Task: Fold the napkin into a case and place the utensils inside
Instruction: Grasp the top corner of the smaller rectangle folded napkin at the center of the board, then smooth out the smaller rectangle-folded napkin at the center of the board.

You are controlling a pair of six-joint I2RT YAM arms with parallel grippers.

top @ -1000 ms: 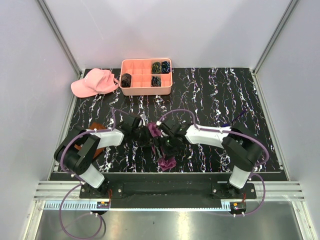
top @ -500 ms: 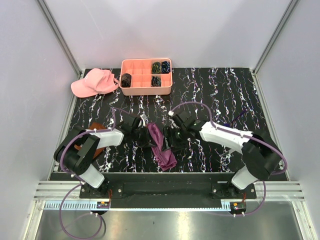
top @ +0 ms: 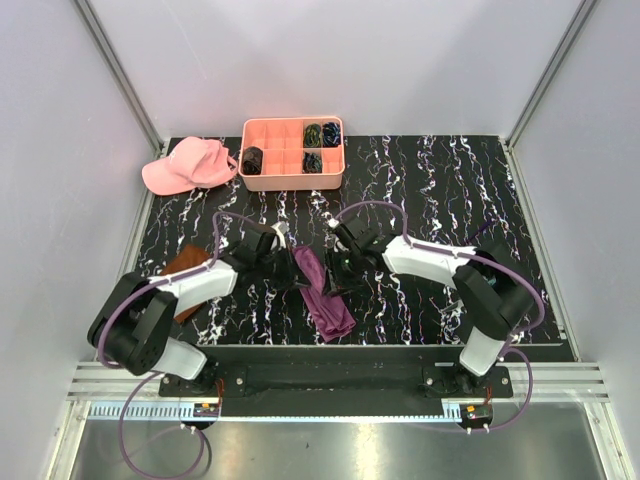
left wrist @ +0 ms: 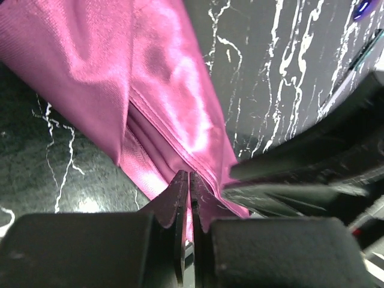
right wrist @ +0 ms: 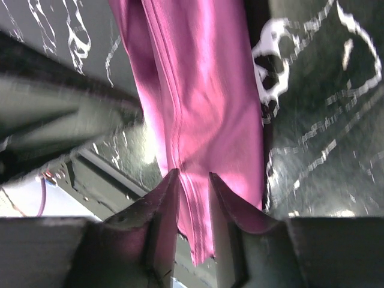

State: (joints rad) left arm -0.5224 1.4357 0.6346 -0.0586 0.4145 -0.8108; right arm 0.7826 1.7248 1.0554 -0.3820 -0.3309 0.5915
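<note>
The magenta napkin (top: pixel 322 295) lies as a long, narrow folded strip on the black marbled table, running from the centre toward the near edge. My left gripper (top: pixel 288 266) is at the strip's far end, shut and empty above the napkin's hemmed edge (left wrist: pixel 180 120). My right gripper (top: pixel 337 275) is on the strip's right side. Its jaws stand partly apart with the napkin (right wrist: pixel 204 90) lying on the table beneath them, and the fingers (right wrist: pixel 165 198) are not pressed together. The utensils are hidden from view.
A salmon compartment tray (top: pixel 292 185) with dark coiled bundles (top: pixel 322 133) stands at the back centre. A pink cap (top: pixel 188 165) lies to its left. A rust-brown cloth (top: pixel 185 270) lies under the left arm. Metal frame rails border the table.
The napkin is still a folded strip and has hardly changed. My right gripper came back to the strip and its jaws narrowed above the cloth. The left gripper stayed shut and empty and shifted slightly away.
</note>
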